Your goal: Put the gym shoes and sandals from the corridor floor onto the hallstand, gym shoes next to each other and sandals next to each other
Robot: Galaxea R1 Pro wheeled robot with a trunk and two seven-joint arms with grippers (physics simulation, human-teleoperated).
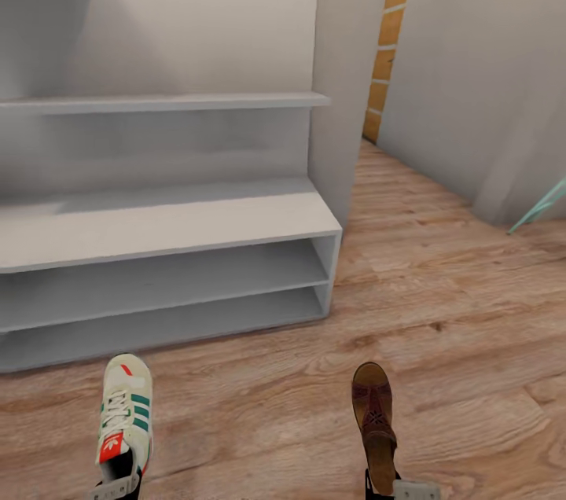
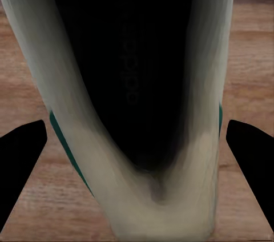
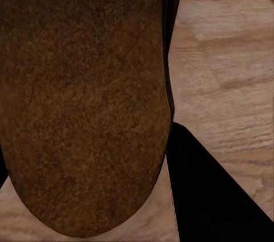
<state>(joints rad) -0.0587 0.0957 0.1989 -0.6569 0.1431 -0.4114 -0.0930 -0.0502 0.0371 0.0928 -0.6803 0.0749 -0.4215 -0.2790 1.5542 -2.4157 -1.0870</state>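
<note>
Scene: corridor w/ pale grey hallstand (image 1: 169,225) ahead-left; bench top over two low open shelves, all bare in the part shown. Wood-plank corridor floor (image 1: 456,311) in front.
Gym shoe: one off-white sneaker w/ green stripes (image 1: 124,415) near bottom-left of head view, toe toward the rack, heel at the frame edge where a bit of the left gripper (image 1: 110,489) shows. Left wrist view looks straight into the shoe's dark opening (image 2: 131,82).
Sandal: one brown sandal (image 1: 374,421) near bottom-right, toe also toward the rack, heel at the right gripper (image 1: 393,489). Right wrist view: brown footbed (image 3: 85,99) up close.
Left gripper state: dark fingers (image 2: 23,156) either side of the heel; looks closed on the shoe, judged from the heel sitting betw. them.
Right gripper state: one dark finger (image 3: 211,196) beside the sandal heel; seems to hold it, grip contact not visible.
Whether lifted: can't tell if either is off the floor.
Other pair members: not visible here.
Step in hand (judgement): carrying one of each to the rack.
How to do well: keep both level, approach square, set each toe-in w/ a free spot beside it for its mate; release only once the sole rests fully on the surface.
</note>
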